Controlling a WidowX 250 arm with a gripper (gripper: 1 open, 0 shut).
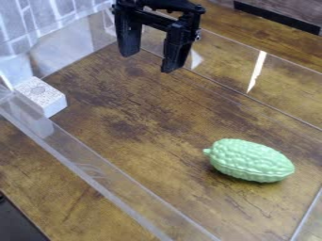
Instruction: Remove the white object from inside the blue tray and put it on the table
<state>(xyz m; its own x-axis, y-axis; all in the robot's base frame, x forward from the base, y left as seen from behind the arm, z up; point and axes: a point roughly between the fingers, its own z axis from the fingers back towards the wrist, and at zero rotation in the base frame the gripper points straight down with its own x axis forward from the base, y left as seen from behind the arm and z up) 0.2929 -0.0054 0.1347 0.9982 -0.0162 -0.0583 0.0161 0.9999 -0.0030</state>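
The white object (38, 95), a small speckled block, lies at the far left, next to the edge of a clear plastic panel. A pale bluish-grey shape (11, 72) stands right behind it at the frame's left edge; I cannot tell whether this is the blue tray. My gripper (152, 52) hangs at the top centre, pointing down over the dark wood-grain table (151, 122). It is open, with nothing between its two black fingers (176, 55). It is well to the right of and behind the block.
A bumpy green oval fruit (249, 161) lies on the table at the lower right. Clear plastic panels (88, 174) run along the left and front sides and across the back right.
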